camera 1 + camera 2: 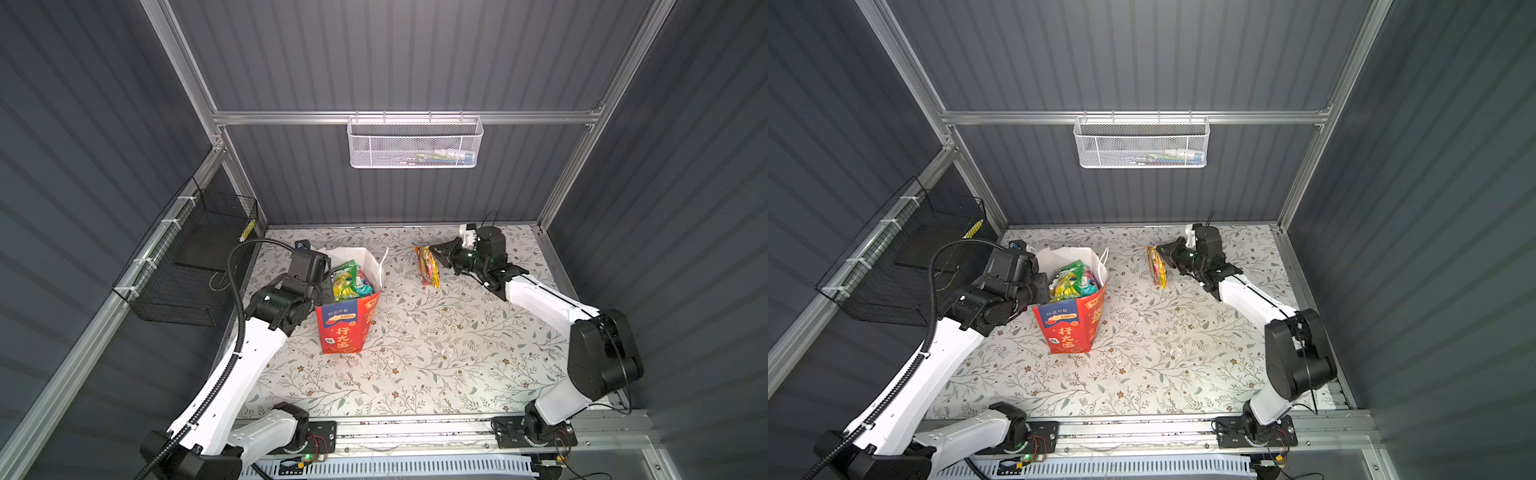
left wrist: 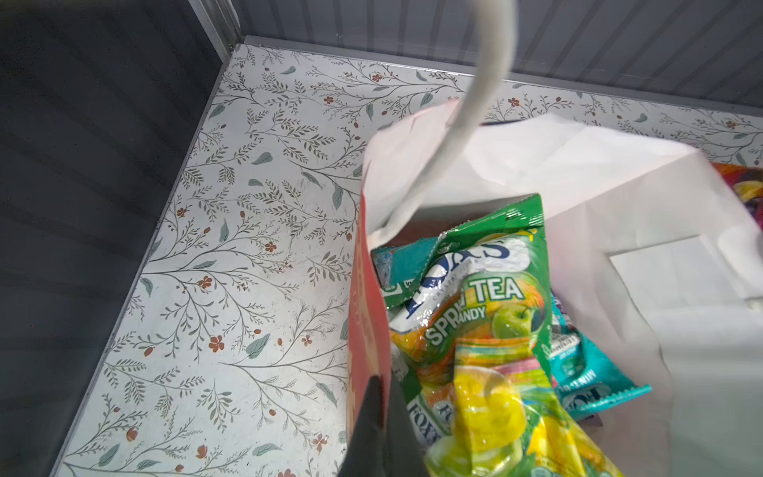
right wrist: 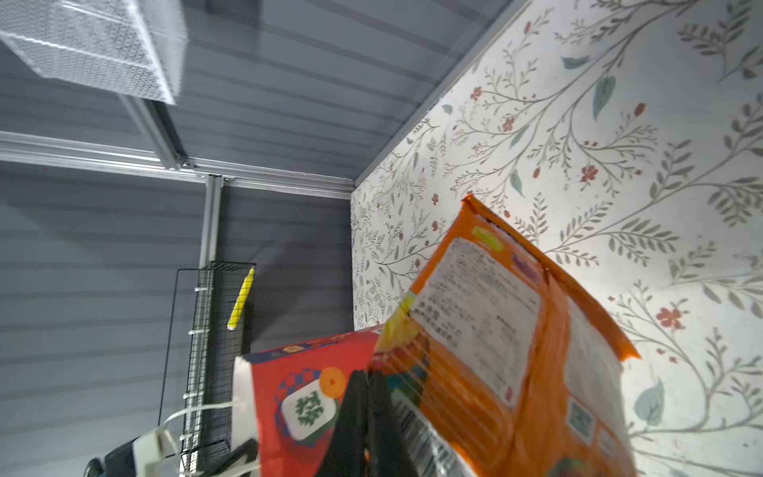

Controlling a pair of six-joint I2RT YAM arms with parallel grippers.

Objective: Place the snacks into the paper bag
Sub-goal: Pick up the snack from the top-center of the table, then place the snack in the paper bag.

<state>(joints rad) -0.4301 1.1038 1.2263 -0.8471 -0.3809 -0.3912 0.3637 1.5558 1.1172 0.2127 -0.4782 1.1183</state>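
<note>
In both top views a red paper bag (image 1: 347, 328) (image 1: 1065, 328) stands upright left of centre on a floral table (image 1: 415, 353) (image 1: 1163, 353). Its mouth is open, with green, yellow and teal snacks (image 1: 347, 284) (image 1: 1069, 284) piled inside. The left arm reaches to the bag's left rim. Right of centre, well apart from the bag, the right fingers (image 1: 442, 251) (image 1: 1169, 251) pinch an orange packet (image 1: 428, 268) (image 1: 1158, 270), which hangs below them. In the left wrist view, the left fingers (image 2: 367, 429) at bottom centre are clamped narrow on the bag's (image 2: 363, 289) red side wall. Green and teal packets (image 2: 475, 297) fill its white inside, and a white cord handle (image 2: 487, 82) curves across the upper centre. In the right wrist view, the right fingers (image 3: 355, 413) at bottom centre are closed tight on the edge of the orange packet (image 3: 495, 309), which fills the lower right. The red bag (image 3: 289, 371) shows behind them.
</note>
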